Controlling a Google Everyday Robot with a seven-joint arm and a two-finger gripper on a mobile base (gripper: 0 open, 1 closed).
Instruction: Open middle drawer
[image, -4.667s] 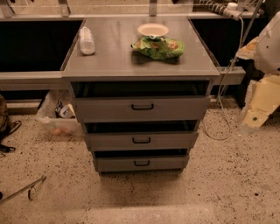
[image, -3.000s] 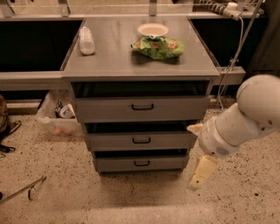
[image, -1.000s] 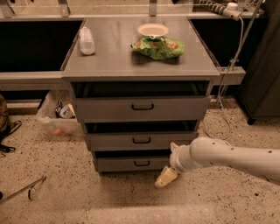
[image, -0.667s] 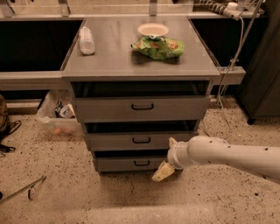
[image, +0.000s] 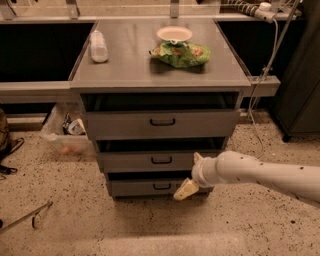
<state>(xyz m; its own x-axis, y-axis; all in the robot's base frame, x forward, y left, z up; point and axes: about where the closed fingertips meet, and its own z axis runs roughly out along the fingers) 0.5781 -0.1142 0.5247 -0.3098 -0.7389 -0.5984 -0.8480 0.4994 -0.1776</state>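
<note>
The middle drawer (image: 127, 161) is sitting second down in the grey metal cabinet (image: 130, 65). It's showing a wide grey front with a small black handle (image: 161, 160) dead centre and a dark gap running above it. It's sitting under the taller top drawer (image: 115, 125) and over the shorter bottom drawer (image: 130, 188). The gripper (image: 186, 190) is hanging in front of the bottom drawer's right half and the middle one's right end, pointing down-left. It's spread wide open. The white arm (image: 260, 172) is reaching in from the right. A plate (image: 174, 33), green bag (image: 181, 53) and bottle (image: 98, 46) are lying up top.
</note>
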